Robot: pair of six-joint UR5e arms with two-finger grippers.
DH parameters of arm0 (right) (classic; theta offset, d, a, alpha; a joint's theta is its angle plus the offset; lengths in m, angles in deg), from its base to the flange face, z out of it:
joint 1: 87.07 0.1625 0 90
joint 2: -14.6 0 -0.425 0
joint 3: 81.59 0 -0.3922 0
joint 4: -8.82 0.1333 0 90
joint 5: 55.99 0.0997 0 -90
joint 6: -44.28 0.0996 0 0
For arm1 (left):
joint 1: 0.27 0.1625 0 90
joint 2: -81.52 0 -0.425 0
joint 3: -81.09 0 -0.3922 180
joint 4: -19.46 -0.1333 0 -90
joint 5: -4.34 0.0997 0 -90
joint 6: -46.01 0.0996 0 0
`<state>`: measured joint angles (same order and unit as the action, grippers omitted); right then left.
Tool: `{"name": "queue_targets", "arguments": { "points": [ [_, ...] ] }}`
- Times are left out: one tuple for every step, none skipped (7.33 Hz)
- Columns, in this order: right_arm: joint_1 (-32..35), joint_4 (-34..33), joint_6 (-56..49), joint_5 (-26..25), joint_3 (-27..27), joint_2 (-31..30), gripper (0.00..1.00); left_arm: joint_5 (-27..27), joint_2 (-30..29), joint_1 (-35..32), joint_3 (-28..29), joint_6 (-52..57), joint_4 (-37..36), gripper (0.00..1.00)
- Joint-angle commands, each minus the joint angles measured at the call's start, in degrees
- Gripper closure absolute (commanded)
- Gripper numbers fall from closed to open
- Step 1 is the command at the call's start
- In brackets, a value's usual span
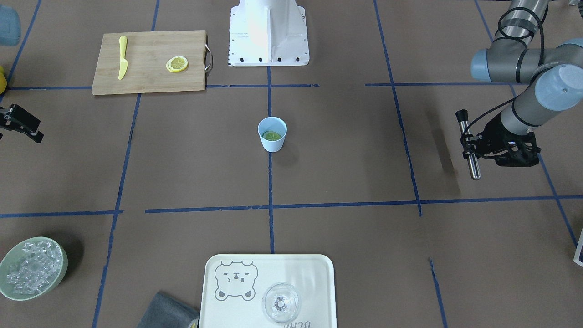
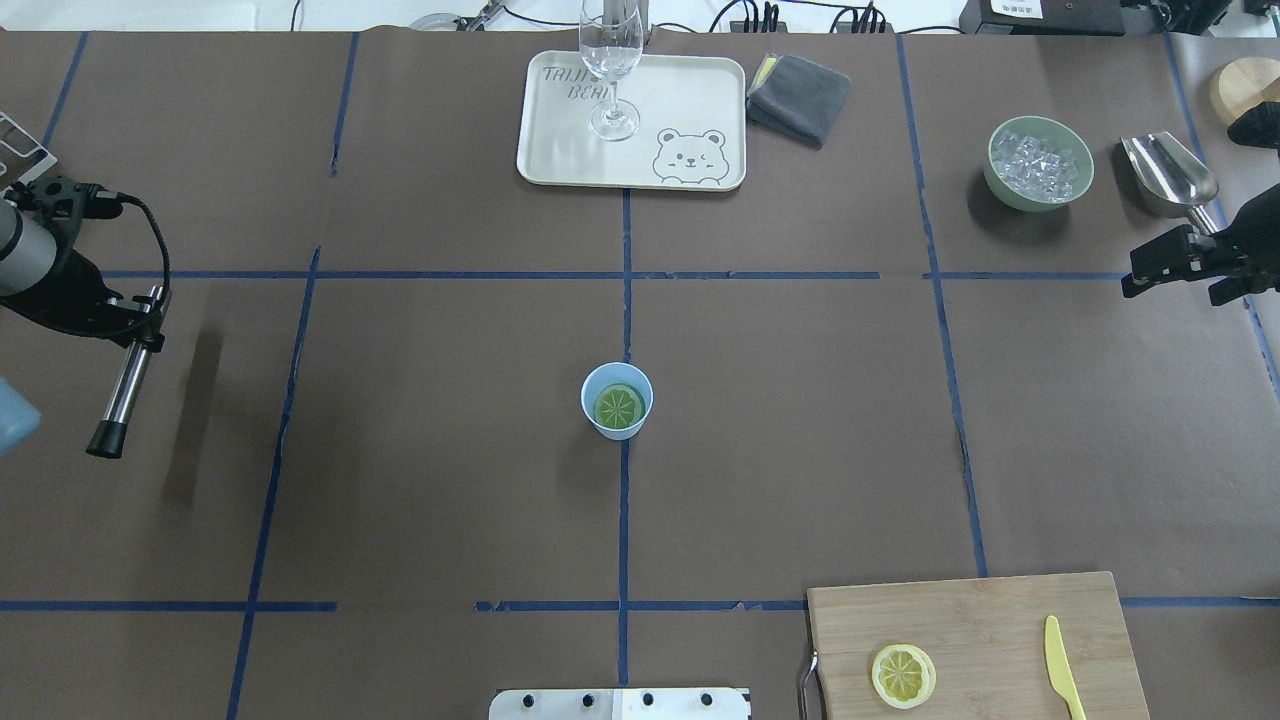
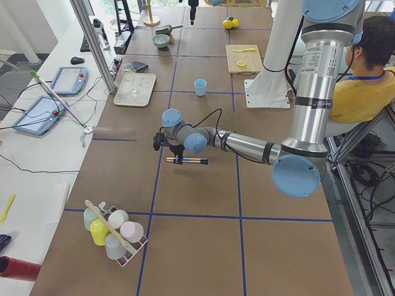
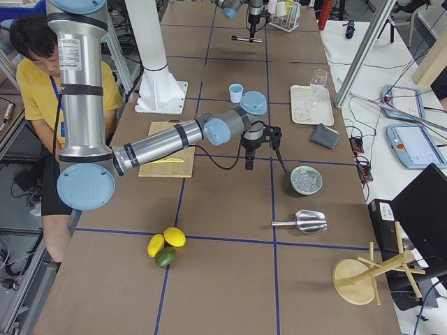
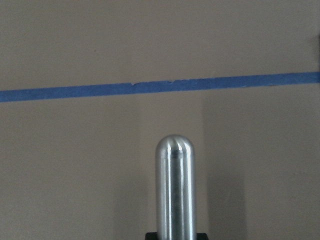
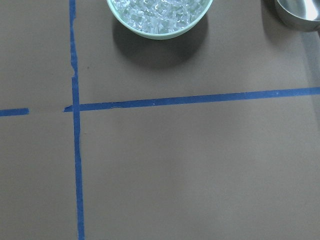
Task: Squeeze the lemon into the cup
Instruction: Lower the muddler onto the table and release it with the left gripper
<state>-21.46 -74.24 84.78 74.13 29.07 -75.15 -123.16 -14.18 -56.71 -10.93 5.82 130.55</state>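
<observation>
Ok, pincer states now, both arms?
Left pincer: closed on the silver metal rod with a black tip.
Right pincer: open, holding nothing.

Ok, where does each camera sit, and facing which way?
Front-facing: across the table, facing the base; left hand grips a rod.
Overhead: behind the base, looking forward; right hand at right edge.
Exterior left: left table end; left arm near.
Exterior right: opposite end; right arm near.
Left wrist: down along the rod.
Right wrist: down at the ice bowl.
Shared: cup, in all exteriors.
</observation>
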Motion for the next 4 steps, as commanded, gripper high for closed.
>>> {"name": "queue_targets", "arguments": {
  "points": [
    [0.0, 0.0, 0.0, 0.0, 0.0, 0.0, 0.0, 0.9, -0.4, 0.2, 1.8, -0.5, 0.6, 1.0],
    [0.0, 0.0, 0.1, 0.0, 0.0, 0.0, 0.0, 2.2, -0.5, 0.2, 3.1, -0.2, 0.9, 1.0],
    [0.0, 0.0, 0.2, 0.1, 0.2, 0.0, 0.0, 2.5, -0.6, 0.3, 3.5, -0.3, 1.5, 1.0],
    [0.0, 0.0, 0.2, 0.1, 0.2, 0.0, 0.0, 2.5, -0.5, 0.3, 3.9, -0.2, 1.6, 1.0]
  ]
}}
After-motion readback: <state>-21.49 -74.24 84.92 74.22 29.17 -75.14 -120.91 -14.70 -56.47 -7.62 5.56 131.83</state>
